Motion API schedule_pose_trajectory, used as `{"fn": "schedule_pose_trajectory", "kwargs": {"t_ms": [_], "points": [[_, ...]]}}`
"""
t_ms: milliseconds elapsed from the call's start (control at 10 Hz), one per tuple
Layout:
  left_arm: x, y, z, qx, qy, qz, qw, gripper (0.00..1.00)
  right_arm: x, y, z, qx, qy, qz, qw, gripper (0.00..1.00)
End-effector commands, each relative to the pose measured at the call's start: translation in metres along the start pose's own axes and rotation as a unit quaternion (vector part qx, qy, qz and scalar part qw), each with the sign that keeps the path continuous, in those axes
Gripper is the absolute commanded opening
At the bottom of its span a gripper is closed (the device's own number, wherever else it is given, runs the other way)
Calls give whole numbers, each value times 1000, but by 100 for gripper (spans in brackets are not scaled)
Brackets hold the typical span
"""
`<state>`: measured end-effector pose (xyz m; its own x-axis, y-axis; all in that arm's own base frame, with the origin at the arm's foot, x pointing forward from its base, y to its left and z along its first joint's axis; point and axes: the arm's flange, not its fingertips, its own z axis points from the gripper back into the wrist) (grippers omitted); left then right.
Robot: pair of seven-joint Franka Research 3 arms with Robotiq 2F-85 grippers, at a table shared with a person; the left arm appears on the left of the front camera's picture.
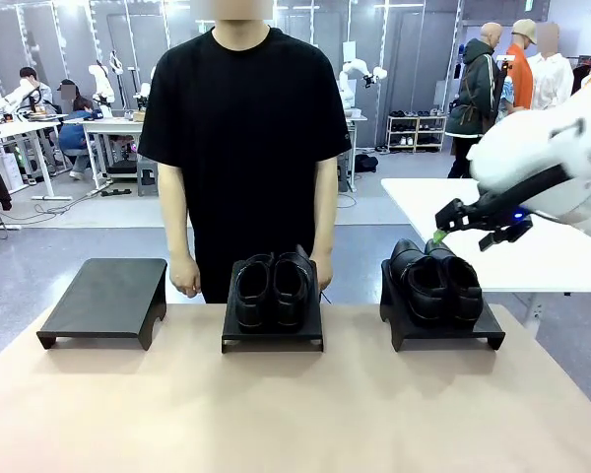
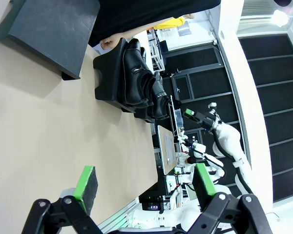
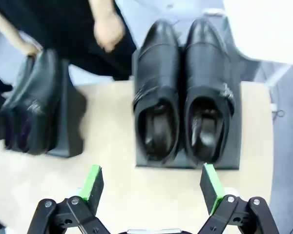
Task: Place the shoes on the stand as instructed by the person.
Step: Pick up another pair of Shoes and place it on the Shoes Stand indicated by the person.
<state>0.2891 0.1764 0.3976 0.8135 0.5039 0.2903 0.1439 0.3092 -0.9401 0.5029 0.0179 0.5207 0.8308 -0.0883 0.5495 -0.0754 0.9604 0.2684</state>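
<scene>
I have both pairs of shoes seated: 1 pair (image 1: pixel 272 289) on the middle stand (image 1: pixel 273 335), 1 pair (image 1: pixel 436 283) on the right stand (image 1: pixel 443 330). My right gripper (image 3: pixel 153 187) hangs empty above that right pair, fingers spread wide. The left gripper (image 2: pixel 142 187) is spread and empty too. The left stand (image 1: pixel 104 299) is bare. I judge placing is done; next I'd look to the person (image 1: pixel 244 128) for instruction.

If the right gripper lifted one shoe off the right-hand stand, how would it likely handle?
The shoe looks glossy, so the green fingers might slip on it. Its upper holds an open mouth, suggesting fairly stiff leather. It sits tight against its partner, so that one would probably get nudged.
</scene>
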Motion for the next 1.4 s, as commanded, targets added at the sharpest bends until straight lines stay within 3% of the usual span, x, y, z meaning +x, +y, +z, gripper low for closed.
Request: {"fn": "schedule_pose_trajectory", "kwargs": {"t_ms": [0,400,700,1000,1300], "points": [[2,-6,0,-9,-4,7,1000,100,-28,-35,35,82,55,-13,995,100],[2,-6,0,-9,-4,7,1000,100,-104,-125,102,305,97,-84,944,100],[2,-6,0,-9,-4,7,1000,100,-191,-223,130,476,114,-130,862,100],[2,-6,0,-9,-4,7,1000,100,-268,-279,126,502,70,-187,842,100],[2,-6,0,-9,-4,7,1000,100,-290,-284,119,495,67,-195,844,100]]}}
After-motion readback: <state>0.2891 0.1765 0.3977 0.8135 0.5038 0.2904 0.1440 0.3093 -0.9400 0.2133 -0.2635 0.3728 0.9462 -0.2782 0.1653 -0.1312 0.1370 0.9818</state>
